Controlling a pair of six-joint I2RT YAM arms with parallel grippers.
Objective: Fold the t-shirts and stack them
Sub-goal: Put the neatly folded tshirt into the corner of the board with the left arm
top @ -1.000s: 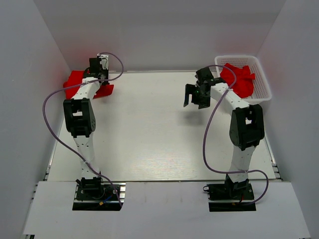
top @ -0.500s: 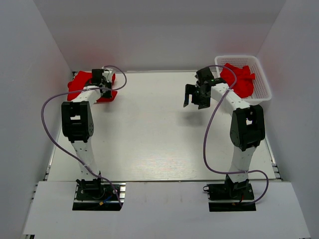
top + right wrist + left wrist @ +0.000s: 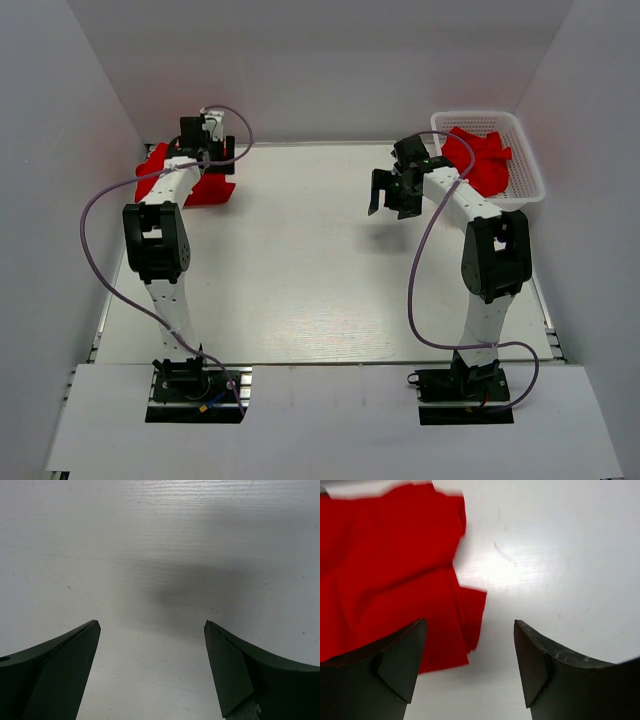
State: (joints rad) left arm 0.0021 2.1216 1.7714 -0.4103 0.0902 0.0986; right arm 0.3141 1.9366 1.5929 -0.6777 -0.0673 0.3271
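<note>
Ten o'clock: wide-open left gripper (image 3: pixel 470 625) over red shirt (image 3: pixel 385 565), seemingly laid there for stacking. Two o'clock: right gripper (image 3: pixel 150 625) wide, empty, near basket (image 3: pixel 535 180).

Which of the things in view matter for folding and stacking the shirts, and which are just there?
Job: red t-shirt at the far left corner; red t-shirts in the white basket; left gripper and right gripper, both open.
Just there: purple cables; table.
</note>
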